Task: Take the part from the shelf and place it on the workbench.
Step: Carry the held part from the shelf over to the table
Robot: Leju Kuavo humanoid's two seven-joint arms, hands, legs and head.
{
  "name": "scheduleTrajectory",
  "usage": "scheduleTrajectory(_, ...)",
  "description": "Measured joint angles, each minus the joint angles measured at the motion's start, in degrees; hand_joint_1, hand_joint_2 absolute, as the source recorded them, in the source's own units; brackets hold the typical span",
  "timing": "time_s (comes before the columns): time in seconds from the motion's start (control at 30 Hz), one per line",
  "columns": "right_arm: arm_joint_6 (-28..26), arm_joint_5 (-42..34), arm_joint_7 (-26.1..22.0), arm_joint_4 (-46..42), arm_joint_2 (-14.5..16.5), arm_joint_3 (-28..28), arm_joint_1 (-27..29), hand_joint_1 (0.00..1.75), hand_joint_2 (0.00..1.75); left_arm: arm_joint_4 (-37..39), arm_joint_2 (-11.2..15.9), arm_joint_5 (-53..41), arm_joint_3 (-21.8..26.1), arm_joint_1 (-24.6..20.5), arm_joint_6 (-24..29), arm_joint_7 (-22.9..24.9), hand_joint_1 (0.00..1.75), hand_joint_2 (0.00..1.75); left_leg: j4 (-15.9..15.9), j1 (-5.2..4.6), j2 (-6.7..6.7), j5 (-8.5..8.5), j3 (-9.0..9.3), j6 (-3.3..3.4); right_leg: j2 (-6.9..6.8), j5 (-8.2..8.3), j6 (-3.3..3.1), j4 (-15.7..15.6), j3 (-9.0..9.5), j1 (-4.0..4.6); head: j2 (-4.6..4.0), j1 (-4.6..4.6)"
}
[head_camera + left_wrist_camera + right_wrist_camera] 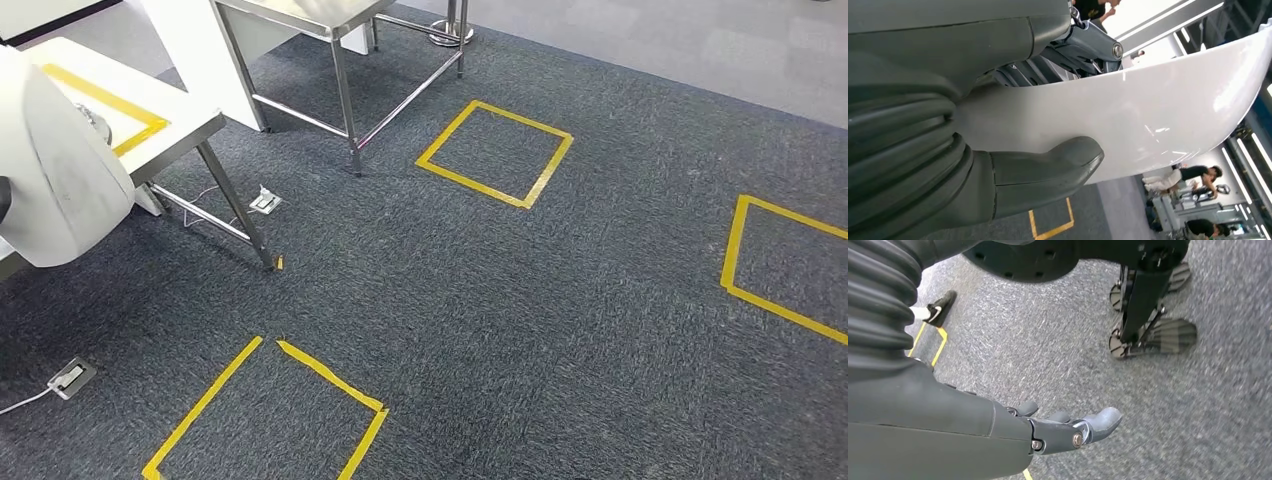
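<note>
L hand (1013,165) grips the part (1158,120), a big glossy white curved panel: thick grey thumb pressed on one face, darker fingers (1083,47) wrapped over the opposite edge. In head view the same part (55,180) sits at far left, held up off the floor, overlapping the near corner of the workbench (185,125), not resting on it as far as can be told.

R hand (1068,432) hangs over the carpet, holding nothing, fingers loosely extended & apart.

Head view count: 2 metal-legged tables – the white workbench w/ yellow tape outline on top, & 1 stainless table (310,15) behind it. 3 yellow tape squares on the dark grey carpet: 1 mid (440,145), 1 at right edge (735,260), 1 near bottom (200,410) w/ a gap at its top corner. 2 floor sockets: 1 (265,200) under the workbench, 1 (72,376) lower left w/ a white cable.

R wrist view: 1 black shoe (940,307) w/ white sock beside a yellow tape line.

L wrist view, background: 2 people (1198,172) near equipment past the part, 1 more (1093,7) in a dark top beyond the fingers; too small for detail.
</note>
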Motion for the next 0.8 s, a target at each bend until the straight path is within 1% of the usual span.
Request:
scheduleTrajectory(0.03, 0.0, 0.0, 0.0, 0.0, 0.0, 0.0, 0.0, 0.00, 1.75, -0.2, -0.1, 0.0, -0.1, -0.1, 0.0, 0.1, 1.75, 1.75, -0.1, 0.16, -0.47, 0.11, 0.02, 0.26, 1.46, -1.41, 0.32, 2.6, -1.22, -0.13, 0.00, 0.01)
scheduleTrajectory(0.07, 0.1, -0.1, 0.0, 0.0, 0.0, 0.0, 0.0, 0.00, 1.75, -0.3, -0.3, 0.1, -0.2, -0.1, 0.1, 0.3, 1.75, 1.75, -0.1, 0.17, -1.00, 0.13, -0.08, 0.42, 2.68, -3.18, 0.52, 6.3, -2.96, -0.23, 0.00, 0.03)
scheduleTrajectory(0.1, 0.1, -0.1, 0.0, 0.0, 0.0, 0.0, 0.0, 0.00, 1.75, -0.4, -0.5, 0.1, -0.4, -0.2, 0.1, 0.6, 1.75, 1.75, 0.0, 0.17, -1.57, 0.14, -0.20, 0.52, 3.23, -4.79, 0.63, 10.2, -4.97, -0.29, 0.00, 0.03)
scheduleTrajectory(0.13, 0.1, -0.2, 0.0, 0.0, 0.0, 0.0, 0.1, 0.00, 1.75, -0.4, -0.8, 0.1, -0.6, -0.2, 0.1, 0.8, 1.75, 1.75, 0.1, 0.17, -2.19, 0.14, -0.32, 0.56, 3.41, -5.67, 0.69, 13.2, -6.58, -0.32, 0.00, 0.02)
scheduleTrajectory(0.17, 0.1, -0.2, 0.0, 0.0, 0.0, -0.1, 0.1, 0.00, 1.75, -0.4, -1.0, 0.1, -0.8, -0.2, 0.1, 1.1, 1.75, 1.75, 0.2, 0.18, -2.82, 0.14, -0.42, 0.56, 3.49, -5.46, 0.69, 14.3, -7.30, -0.35, 0.00, 0.03)
scheduleTrajectory(0.2, 0.1, -0.2, 0.0, 0.0, 0.0, -0.1, 0.1, 0.00, 1.75, -0.4, -1.2, 0.1, -1.0, -0.2, 0.1, 1.3, 1.75, 1.75, 0.4, 0.20, -3.43, 0.14, -0.48, 0.52, 3.60, -4.18, 0.63, 13.1, -6.86, -0.40, 0.00, 0.03)
scheduleTrajectory(0.23, 0.1, -0.2, 0.0, 0.0, 0.0, -0.2, 0.0, 0.00, 1.75, -0.4, -1.4, 0.0, -1.1, -0.3, 0.2, 1.5, 1.75, 1.75, 0.5, 0.25, -4.01, 0.11, -0.50, 0.43, 3.93, -2.16, 0.54, 9.8, -5.35, -0.48, 0.00, 0.03)
scheduleTrajectory(0.27, 0.1, -0.2, 0.0, 0.0, 0.0, -0.3, 0.0, 0.00, 1.75, -0.4, -1.6, 0.0, -1.3, -0.4, 0.2, 1.6, 1.75, 1.75, 0.7, 0.31, -4.55, 0.07, -0.57, 0.28, 4.98, -0.41, 0.44, 5.7, -3.40, -0.63, 0.00, 0.03)
scheduleTrajectory(0.3, 0.2, -0.2, 0.0, 0.0, 0.0, -0.3, -0.1, 0.00, 1.75, -0.4, -1.8, -0.1, -1.4, -0.6, 0.3, 1.7, 1.75, 1.75, 0.8, 0.28, -5.09, 0.04, -0.69, -0.01, 5.89, 0.88, 0.36, 2.2, -1.71, -0.70, 0.00, 0.02)
scheduleTrajectory(0.33, 0.2, -0.2, 0.0, 0.0, 0.0, -0.4, -0.1, 0.00, 1.75, -0.4, -2.0, -0.1, -1.5, -0.9, 0.3, 1.9, 1.75, 1.75, 0.9, 0.30, -5.58, 0.07, -0.84, -0.36, 6.55, 1.55, 0.26, -0.2, -0.59, -0.72, 0.00, 0.02)
scheduleTrajectory(0.37, 0.3, -0.2, 0.0, 0.0, 0.1, -0.4, -0.2, 0.00, 1.75, -0.4, -2.1, -0.2, -1.6, -1.0, 0.3, 2.0, 1.75, 1.75, 0.9, 0.31, -6.03, 0.16, -0.98, -0.76, 6.91, 1.61, 0.10, -1.1, -0.14, -0.65, 0.00, 0.01)
scheduleTrajectory(0.4, 0.4, -0.2, -0.1, 0.0, 0.1, -0.4, -0.2, 0.00, 1.75, -0.5, -2.2, -0.2, -1.7, -1.1, 0.3, 2.1, 1.75, 1.75, 0.8, 0.33, -6.48, 0.30, -1.07, -1.19, 6.43, 1.72, -0.13, -1.2, -0.10, -0.50, 0.00, -0.01)
scheduleTrajectory(0.43, 0.5, -0.1, -0.1, 0.0, 0.1, -0.4, -0.2, 0.00, 1.75, -0.5, -2.3, -0.3, -1.8, -1.2, 0.3, 2.2, 1.75, 1.75, 0.6, 0.41, -6.81, 0.42, -1.21, -1.56, 5.88, 1.87, -0.50, -1.4, -0.08, -0.53, 0.00, -0.01)
scheduleTrajectory(0.47, 0.6, 0.0, -0.2, 0.0, 0.2, -0.4, -0.3, 0.00, 1.75, -0.6, -2.2, -0.4, -1.9, -1.2, 0.4, 2.3, 1.75, 1.75, 0.8, 0.39, -6.50, 0.25, -1.44, -1.87, 5.40, 2.03, -0.90, -1.6, -0.02, -0.59, 0.00, -0.04)
scheduleTrajectory(0.5, 0.7, 0.1, -0.3, 0.0, 0.2, -0.4, -0.3, 0.00, 1.75, -0.6, -2.2, -0.5, -2.1, -1.3, 0.4, 2.3, 1.75, 1.75, 1.8, 0.34, -5.64, -0.45, -2.03, -2.11, 4.90, 2.19, -1.27, -1.8, 0.04, -0.70, 0.00, -0.12)
scheduleTrajectory(0.53, 0.8, 0.2, -0.3, 0.0, 0.3, -0.4, -0.3, 0.00, 1.75, -0.7, -2.2, -0.6, -2.2, -1.5, 0.5, 2.3, 1.75, 1.75, 4.0, 0.29, -4.44, -1.73, -3.09, -2.31, 4.37, 2.30, -1.58, -2.0, 0.09, -0.79, 0.00, -0.19)
scheduleTrajectory(0.57, 0.8, 0.3, -0.4, 0.0, 0.2, -0.4, -0.3, 0.00, 1.75, -0.8, -2.3, -0.6, -2.3, -1.6, 0.5, 2.4, 1.75, 1.75, 7.3, 0.24, -3.07, -3.47, -4.60, -2.45, 3.87, 2.28, -1.77, -2.1, 0.10, -0.73, 0.00, -0.26)
scheduleTrajectory(0.6, 0.8, 0.4, -0.4, 0.0, 0.2, -0.4, -0.2, 0.00, 1.75, -0.8, -2.3, -0.6, -2.4, -1.5, 0.5, 2.4, 1.75, 1.75, 11.2, 0.25, -2.23, -5.23, -6.37, -2.59, 3.35, 2.24, -1.91, -2.1, 0.09, -0.66, 0.00, -0.31)
scheduleTrajectory(0.63, 0.8, 0.4, -0.5, 0.0, 0.2, -0.4, -0.2, 0.00, 1.75, -0.8, -2.4, -0.6, -2.5, -1.4, 0.6, 2.5, 1.75, 1.75, 14.5, 0.27, -1.80, -6.42, -7.91, -2.71, 2.79, 2.18, -1.98, -2.1, 0.09, -0.60, 0.00, -0.31)
scheduleTrajectory(0.67, 0.8, 0.5, -0.4, 0.0, 0.3, -0.4, -0.2, 0.00, 1.75, -0.8, -2.5, -0.7, -2.6, -1.2, 0.6, 2.6, 1.75, 1.75, 16.3, 0.28, -1.60, -6.70, -8.73, -2.76, 2.22, 2.13, -2.02, -2.0, 0.10, -0.55, 0.00, -0.32)
scheduleTrajectory(0.7, 0.8, 0.5, -0.4, 0.0, 0.3, -0.4, -0.2, 0.00, 1.75, -0.9, -2.5, -0.7, -2.6, -1.1, 0.7, 2.7, 1.75, 1.75, 15.9, 0.27, -1.45, -5.90, -8.43, -2.74, 1.66, 2.08, -2.02, -2.0, 0.13, -0.52, -0.01, -0.32)
scheduleTrajectory(0.73, 0.8, 0.5, -0.3, 0.0, 0.3, -0.4, -0.2, 0.00, 1.75, -0.9, -2.5, -0.7, -2.7, -1.0, 0.7, 2.7, 1.75, 1.75, 13.2, 0.24, -1.13, -4.23, -6.98, -2.64, 1.12, 2.02, -1.96, -2.0, 0.20, -0.49, -0.01, -0.32)
scheduleTrajectory(0.77, 0.8, 0.5, -0.2, 0.0, 0.3, -0.4, -0.2, 0.00, 1.75, -1.0, -2.6, -0.7, -2.7, -1.1, 0.7, 2.8, 1.75, 1.75, 9.0, 0.18, -0.29, -2.36, -4.75, -2.46, 0.58, 1.92, -1.84, -2.0, 0.33, -0.45, -0.01, -0.32)
scheduleTrajectory(0.8, 0.8, 0.5, -0.2, 0.0, 0.3, -0.4, -0.2, 0.00, 1.75, -1.1, -2.6, -0.7, -2.7, -1.2, 0.8, 2.9, 1.75, 1.75, 5.0, -0.06, 0.75, -1.06, -2.62, -2.15, 0.05, 1.79, -1.65, -2.0, 0.45, -0.31, -0.01, -0.31)
